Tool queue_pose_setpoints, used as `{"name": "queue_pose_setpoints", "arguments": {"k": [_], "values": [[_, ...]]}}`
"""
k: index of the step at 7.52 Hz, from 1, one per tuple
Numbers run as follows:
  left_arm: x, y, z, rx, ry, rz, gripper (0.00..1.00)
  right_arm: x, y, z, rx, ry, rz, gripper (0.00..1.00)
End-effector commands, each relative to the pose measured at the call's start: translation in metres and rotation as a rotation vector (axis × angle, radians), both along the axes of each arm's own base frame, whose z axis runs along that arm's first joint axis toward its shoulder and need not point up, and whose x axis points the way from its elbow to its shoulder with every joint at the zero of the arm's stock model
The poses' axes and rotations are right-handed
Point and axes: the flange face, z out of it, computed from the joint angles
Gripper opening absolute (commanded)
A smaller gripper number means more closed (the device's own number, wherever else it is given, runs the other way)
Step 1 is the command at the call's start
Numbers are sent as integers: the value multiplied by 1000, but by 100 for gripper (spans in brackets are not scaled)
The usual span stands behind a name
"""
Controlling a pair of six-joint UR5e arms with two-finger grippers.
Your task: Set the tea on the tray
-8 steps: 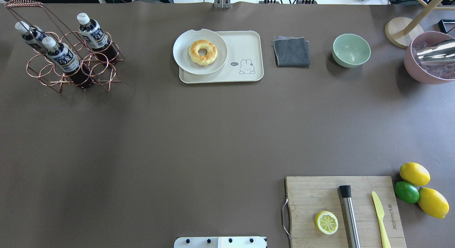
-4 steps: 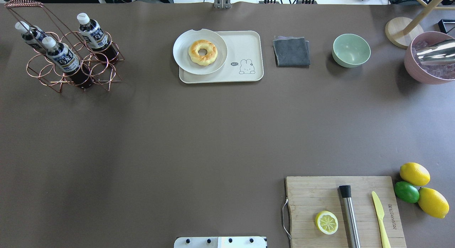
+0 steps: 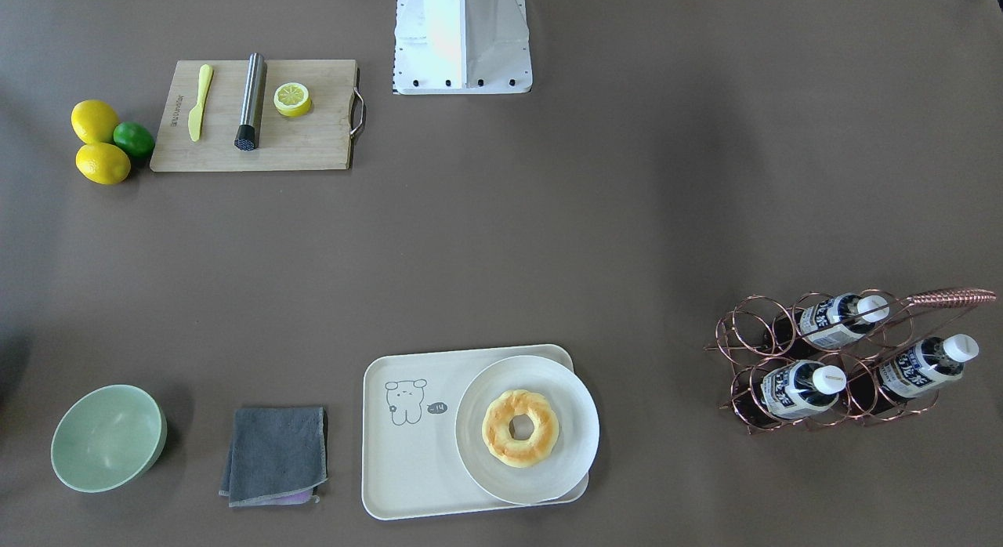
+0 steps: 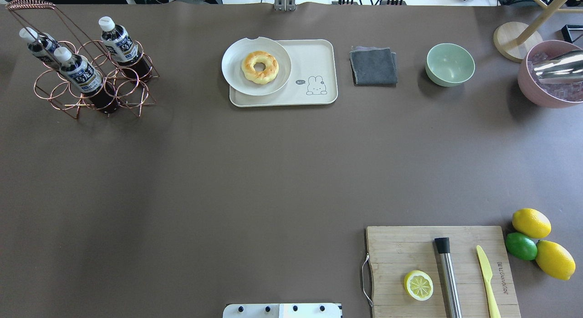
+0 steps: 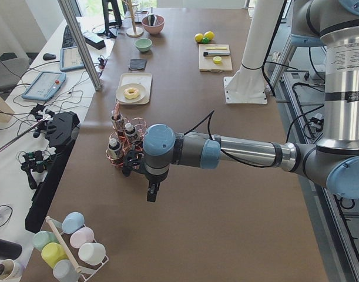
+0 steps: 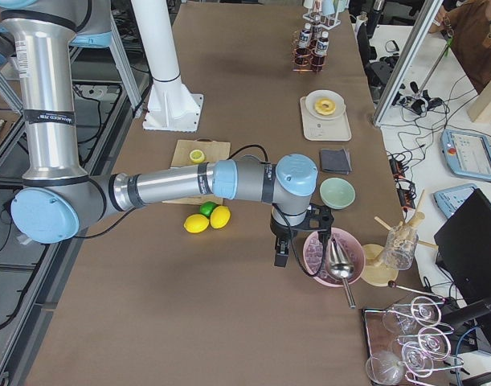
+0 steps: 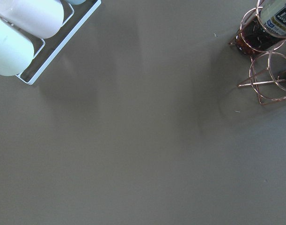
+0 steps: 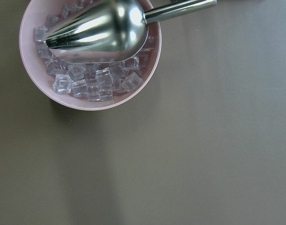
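Three tea bottles stand in a copper wire rack [image 3: 948, 298] at the table's far left: one in front [image 4: 82, 75], one to the right behind it [image 4: 117, 41], one at the back left [image 4: 38, 45]. The cream tray [image 4: 314, 58] with its line-drawn animal lies at the far middle, apart from the rack. My left gripper [image 5: 151, 191] hangs over bare table just outside the rack; only the exterior left view shows it, so I cannot tell its state. My right gripper [image 6: 280, 251] hovers beside the pink ice bowl [image 6: 332, 259], state likewise unclear.
A white plate [image 4: 232, 58] with a donut [image 4: 259, 67] covers the tray's left half. Grey cloth [image 4: 373, 66] and green bowl [image 4: 450, 64] lie to its right. The cutting board [image 4: 396, 249] holds a lemon half, steel muddler and knife, with lemons [image 4: 531, 223] beside it.
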Motion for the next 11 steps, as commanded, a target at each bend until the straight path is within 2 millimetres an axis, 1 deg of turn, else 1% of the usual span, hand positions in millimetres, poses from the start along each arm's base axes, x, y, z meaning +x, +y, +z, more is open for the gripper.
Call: {"name": "queue_pose_setpoints", "arguments": {"k": [1,4,5,7,8,9,10,11], "values": [[0,1,5,-6,2,1,97,0,3,1,-2,-2,-1,100],[1,3,7,-11,1,3,97,0,4,0,1,0,-1,100],[1,2,4,6,-1,7,97,0,7,3,-4,-2,-2,100],[4,-3,-14,91,-7,-1,97,-1,8,5,-7,-2,-2,100],[23,-8,-42,96,-54,-21,97,-1,8,6,-9,-2,-1,100],[54,-8,-87,177,-73,16,97,0,8,6,-11,-1,-1,100],[75,-15,-100,247,-69,53,97,-1,10,9,-16,-1,-1,100],[101,-42,-104,191,-30,18,97,-1,10,9,-18,-1,1,100]]}}
